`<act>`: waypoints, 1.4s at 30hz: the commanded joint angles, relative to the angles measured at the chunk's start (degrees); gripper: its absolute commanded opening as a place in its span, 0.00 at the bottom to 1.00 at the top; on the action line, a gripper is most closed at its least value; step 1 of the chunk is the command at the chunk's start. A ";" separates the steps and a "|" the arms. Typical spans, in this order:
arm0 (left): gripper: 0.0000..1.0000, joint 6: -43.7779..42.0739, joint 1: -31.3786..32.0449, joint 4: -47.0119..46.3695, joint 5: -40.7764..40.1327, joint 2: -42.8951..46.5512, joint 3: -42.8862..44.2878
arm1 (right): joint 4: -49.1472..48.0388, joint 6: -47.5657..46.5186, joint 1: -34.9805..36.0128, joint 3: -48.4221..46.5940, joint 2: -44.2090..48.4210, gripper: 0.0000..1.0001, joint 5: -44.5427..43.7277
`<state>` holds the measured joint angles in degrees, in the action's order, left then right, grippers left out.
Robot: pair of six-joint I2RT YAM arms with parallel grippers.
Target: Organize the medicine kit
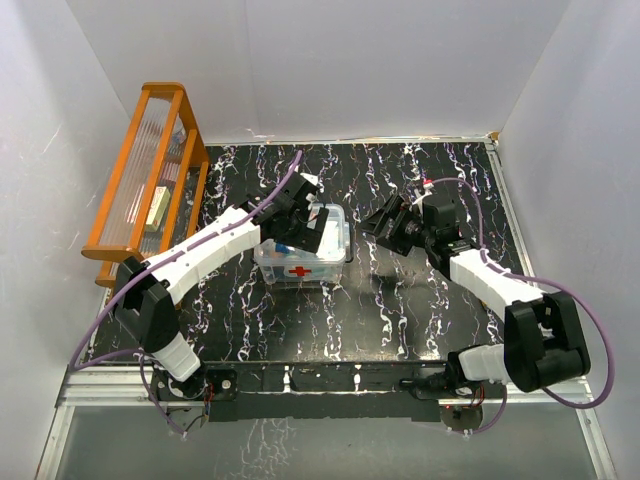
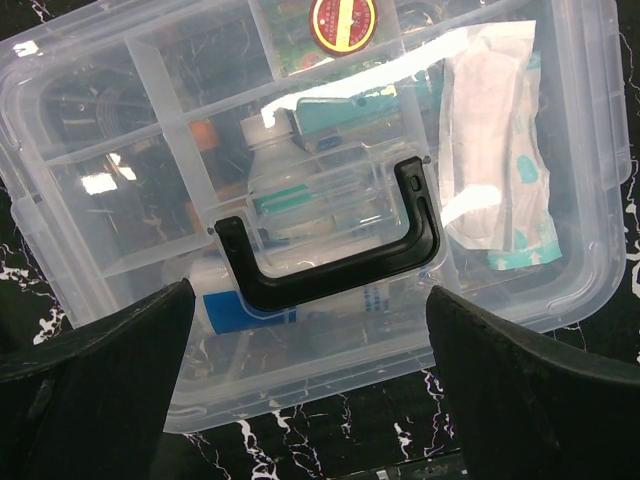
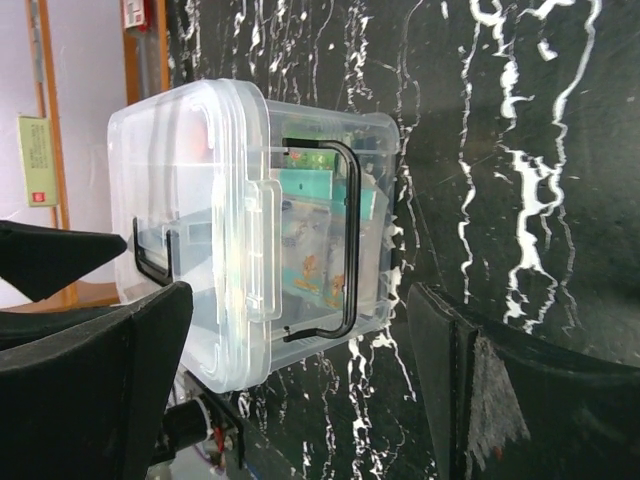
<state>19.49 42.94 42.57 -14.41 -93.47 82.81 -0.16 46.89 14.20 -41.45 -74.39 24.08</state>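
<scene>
Far left, upper part of the top view: an orange rack (image 1: 140, 170) stands against the wall, well apart from the work. Centre of the dark marbled surface (image 1: 400, 310): the medicine kit (image 1: 290, 262), a clear box with a red cross on its near side, sits with its lid (image 2: 560, 200) on. A divided tray, bottles and a flat packet show through the lid. The left gripper (image 1: 300, 215) hangs directly above the kit. In the left wrist view, the left gripper (image 2: 310, 295) has its fingers spread wide in the lower corners of the frame and holds nothing. The lid's dark handle (image 2: 330, 280) lies just ahead of the gap between them. The kit's long side runs across that frame, slightly tilted, and the handle bar runs the same way, roughly in line with the gap between the fingers. Judgement: if the fingers closed from this pose they would meet the handle's ends rather than pinch the bar, so a wrist turn may be needed for a lift. Right of the kit, the right gripper (image 1: 385, 225) stands near but apart, with bare surface between, also wide and empty. Its wrist view shows the kit's short end and black wire clasp (image 3: 345, 240) facing it. The left arm is the nearer.
</scene>
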 commanded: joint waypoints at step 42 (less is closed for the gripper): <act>0.98 -2.20 -5.07 10.16 10.65 -6.65 -2.50 | -28.96 8.05 4.87 5.79 -21.82 0.67 10.56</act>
<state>18.24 39.48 46.11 -8.05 -96.23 85.34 -34.96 57.95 18.24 -36.86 -95.29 35.99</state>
